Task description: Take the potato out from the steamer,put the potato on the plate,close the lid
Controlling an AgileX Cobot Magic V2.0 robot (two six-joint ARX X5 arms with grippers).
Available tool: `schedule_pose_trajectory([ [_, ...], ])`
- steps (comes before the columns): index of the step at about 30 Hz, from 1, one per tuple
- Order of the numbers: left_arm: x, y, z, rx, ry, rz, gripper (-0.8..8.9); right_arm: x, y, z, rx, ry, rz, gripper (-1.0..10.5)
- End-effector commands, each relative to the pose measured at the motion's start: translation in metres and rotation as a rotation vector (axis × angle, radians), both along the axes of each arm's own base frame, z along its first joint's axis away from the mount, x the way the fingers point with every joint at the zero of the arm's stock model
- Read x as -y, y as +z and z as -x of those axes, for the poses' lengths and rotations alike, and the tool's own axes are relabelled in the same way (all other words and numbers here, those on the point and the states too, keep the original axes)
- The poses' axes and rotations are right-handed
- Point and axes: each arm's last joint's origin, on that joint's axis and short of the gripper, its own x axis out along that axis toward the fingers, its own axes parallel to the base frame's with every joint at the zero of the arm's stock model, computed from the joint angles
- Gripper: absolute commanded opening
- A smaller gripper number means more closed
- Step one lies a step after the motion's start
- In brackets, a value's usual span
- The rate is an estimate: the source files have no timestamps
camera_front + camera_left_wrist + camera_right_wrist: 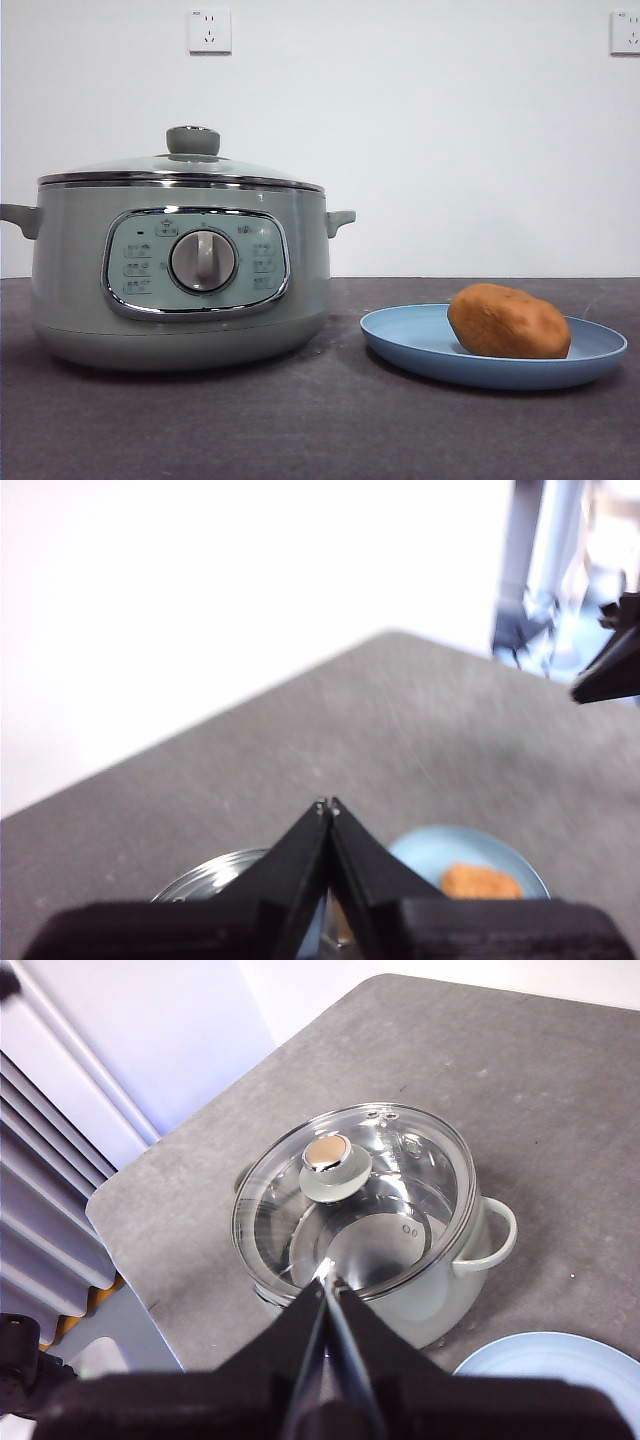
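The potato (508, 321) lay on the blue plate (410, 340) beside the steamer (180, 270). The lid (180, 168) sat on it. The left gripper (328, 805) and right gripper (328, 1282) were pressed together, holding nothing, high above the bench (300, 430).

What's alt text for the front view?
A sage-green steamer with its glass lid closed stands beside a light-blue plate holding an orange-brown potato, all on a dark table. No arm in view.
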Motion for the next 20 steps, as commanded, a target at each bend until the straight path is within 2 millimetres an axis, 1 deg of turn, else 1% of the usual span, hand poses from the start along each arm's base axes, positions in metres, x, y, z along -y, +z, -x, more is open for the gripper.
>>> schedule_pose_trajectory([
  [1,-0.007,-0.071,0.009,-0.013,0.051,0.144,-0.04,0.000,0.001,0.000,0.008,0.003,0.001,0.0],
  [4,-0.017,-0.123,0.023,0.021,0.171,0.238,-0.03,0.000,0.001,0.000,0.008,0.002,0.001,0.0],
  [7,-0.025,-0.168,0.032,0.014,0.313,0.299,-0.03,0.000,0.001,0.000,0.008,0.003,0.001,0.0],
  [10,-0.030,-0.203,0.038,-0.002,0.414,0.344,-0.04,0.000,0.001,0.000,0.008,0.002,0.001,0.0],
  [13,-0.034,-0.229,0.042,-0.007,0.481,0.357,-0.04,0.000,0.001,0.000,0.008,0.003,0.001,0.0],
  [15,-0.035,-0.241,0.043,-0.007,0.487,0.358,-0.04,0.000,0.001,0.000,0.008,0.003,0.001,0.0],
  [20,-0.036,-0.259,0.045,-0.007,0.496,0.357,-0.03,0.000,0.001,0.000,0.008,0.002,0.001,0.0],
])
